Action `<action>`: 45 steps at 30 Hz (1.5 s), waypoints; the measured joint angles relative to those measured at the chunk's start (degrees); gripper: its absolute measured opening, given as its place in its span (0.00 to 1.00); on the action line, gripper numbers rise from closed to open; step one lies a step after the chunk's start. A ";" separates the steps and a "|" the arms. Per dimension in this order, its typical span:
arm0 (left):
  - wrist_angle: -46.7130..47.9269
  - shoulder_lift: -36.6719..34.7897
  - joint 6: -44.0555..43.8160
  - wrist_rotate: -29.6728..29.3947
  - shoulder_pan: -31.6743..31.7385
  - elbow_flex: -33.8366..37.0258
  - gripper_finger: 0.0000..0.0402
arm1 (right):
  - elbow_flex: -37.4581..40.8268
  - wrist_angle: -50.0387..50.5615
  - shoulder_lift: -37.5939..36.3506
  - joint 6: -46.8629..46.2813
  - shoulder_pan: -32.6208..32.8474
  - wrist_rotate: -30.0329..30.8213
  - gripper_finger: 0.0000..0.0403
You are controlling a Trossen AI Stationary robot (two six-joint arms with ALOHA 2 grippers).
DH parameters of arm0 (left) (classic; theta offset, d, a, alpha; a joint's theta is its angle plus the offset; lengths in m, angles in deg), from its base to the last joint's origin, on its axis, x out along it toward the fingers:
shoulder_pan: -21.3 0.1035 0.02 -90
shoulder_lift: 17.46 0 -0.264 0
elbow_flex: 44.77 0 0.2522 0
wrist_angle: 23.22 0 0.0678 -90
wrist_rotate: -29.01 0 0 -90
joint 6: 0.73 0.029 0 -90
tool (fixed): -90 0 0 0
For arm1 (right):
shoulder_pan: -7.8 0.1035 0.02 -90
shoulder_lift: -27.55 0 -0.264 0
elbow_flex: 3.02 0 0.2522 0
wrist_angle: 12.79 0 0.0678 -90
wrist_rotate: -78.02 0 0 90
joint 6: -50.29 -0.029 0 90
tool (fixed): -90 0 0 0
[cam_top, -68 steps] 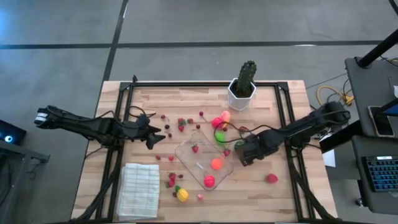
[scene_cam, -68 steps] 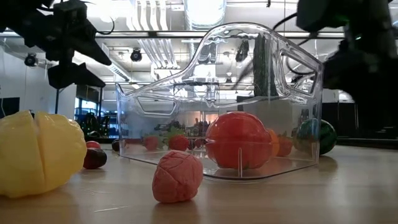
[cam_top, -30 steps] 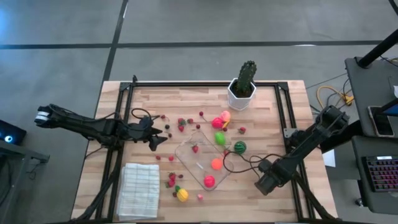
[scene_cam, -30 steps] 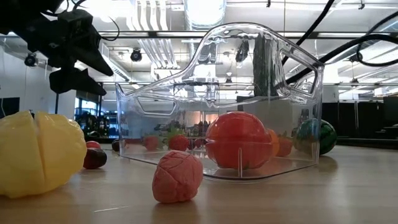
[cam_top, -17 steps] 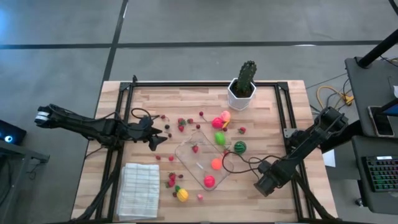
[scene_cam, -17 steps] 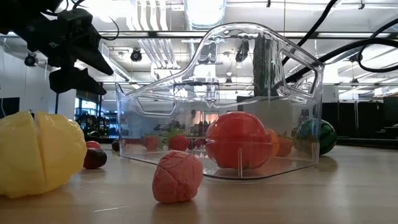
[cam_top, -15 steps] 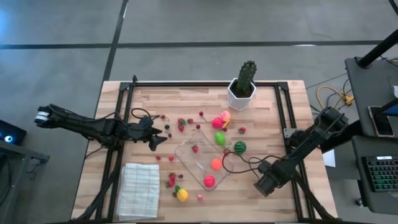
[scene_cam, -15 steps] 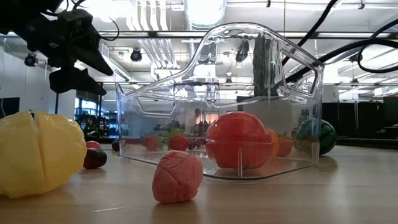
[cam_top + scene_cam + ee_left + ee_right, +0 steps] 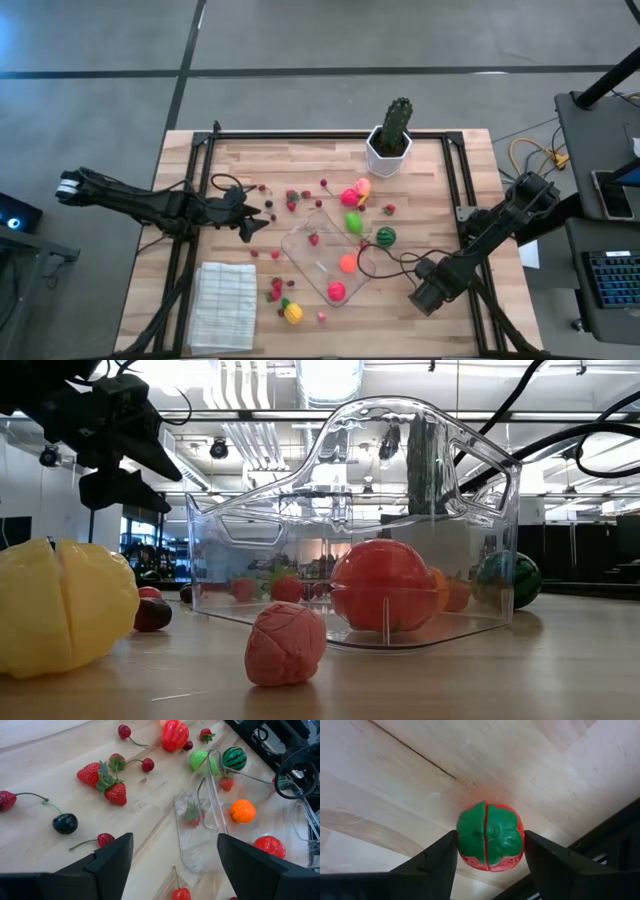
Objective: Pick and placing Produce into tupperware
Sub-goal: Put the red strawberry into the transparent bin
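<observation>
The clear tupperware (image 9: 328,255) lies mid-table and holds a strawberry (image 9: 314,239), an orange piece (image 9: 347,263) and a red piece (image 9: 337,291). Loose produce lies around it: a melon ball (image 9: 385,237), a green piece (image 9: 353,222), a yellow piece (image 9: 293,313) and small berries. My right gripper (image 9: 425,297) is low over the table's near right part, shut on a red fruit with a green cap (image 9: 490,836), which the gripper hides in the high view. My left gripper (image 9: 250,222) hovers open and empty left of the tupperware, above cherries and strawberries (image 9: 107,787). My right gripper pinches the red fruit between its two fingers, one on each side of its round body (image 9: 461,845). The fingers point down from above. The fruit sits with its green cap up and seems to rest on the wooden table.
A cactus in a white pot (image 9: 393,135) stands at the far edge. A white ribbed cloth (image 9: 224,305) lies at the near left. Black frame rails (image 9: 462,190) run along the table's sides, and cables (image 9: 385,262) trail near the right arm.
My right gripper has gone from beside the tupperware toward the table's near right, down over the red fruit, and has kept still there for the last second. The left arm and the produce have not moved.
</observation>
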 joint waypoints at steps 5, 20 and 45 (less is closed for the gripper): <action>0.00 0.02 0.00 0.00 0.00 0.01 0.68 | 0.02 -0.11 -0.52 -1.79 0.00 0.10 0.50; -0.01 0.02 0.00 0.00 0.00 0.06 0.68 | -8.82 2.71 -15.87 -7.10 -1.49 36.05 0.49; 4.13 -3.01 0.53 4.57 0.00 0.51 0.68 | -28.86 -8.77 3.83 31.09 -26.56 13.70 0.52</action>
